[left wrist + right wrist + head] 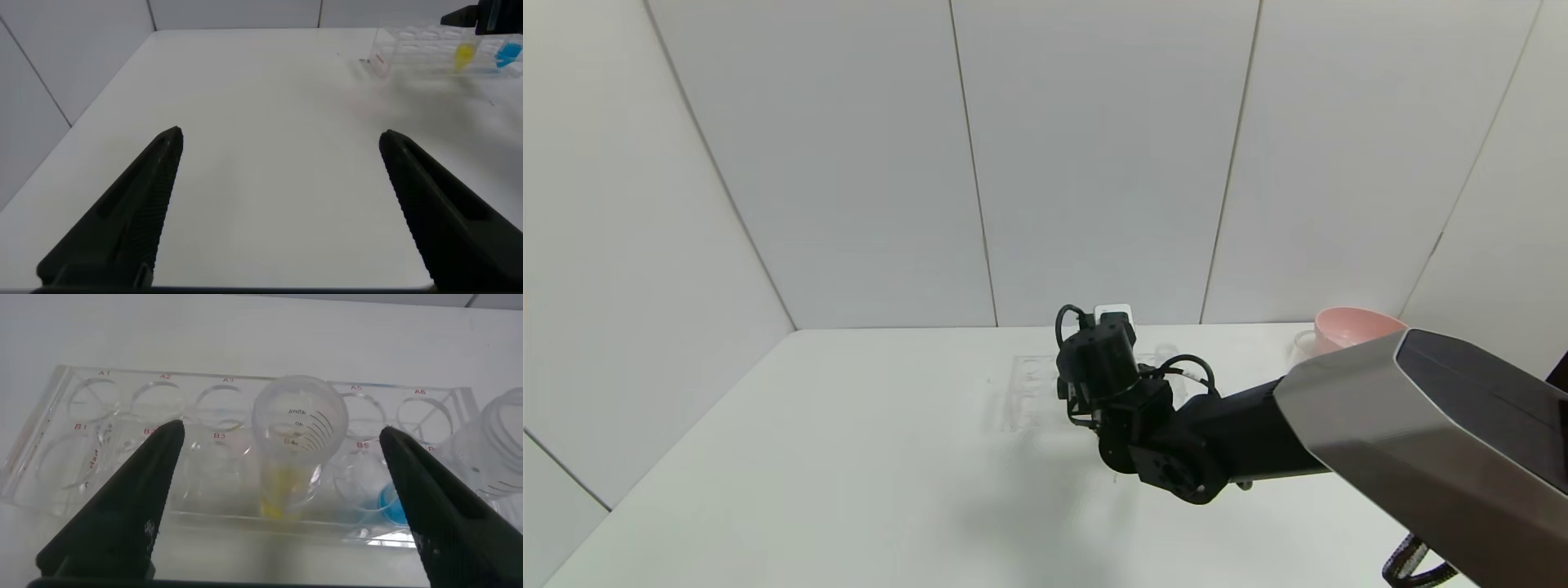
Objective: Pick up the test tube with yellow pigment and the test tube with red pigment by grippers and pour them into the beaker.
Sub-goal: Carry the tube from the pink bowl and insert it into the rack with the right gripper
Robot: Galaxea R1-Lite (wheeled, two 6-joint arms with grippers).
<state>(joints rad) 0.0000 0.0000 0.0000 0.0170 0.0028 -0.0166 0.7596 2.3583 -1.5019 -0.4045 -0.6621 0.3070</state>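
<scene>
Right gripper point(278, 498) hovered above clear plastic tube rack point(73, 449), fingers spread wide, empty, straddling slim clear tube with yellow liquid point(288, 457). Left gripper point(278, 204) hung over white table point(270, 106), fingers wide, empty.

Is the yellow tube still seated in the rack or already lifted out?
Seated. The test tube with yellow pigment stands upright in the clear rack, between the open right gripper's fingers, which are not touching it.
</scene>
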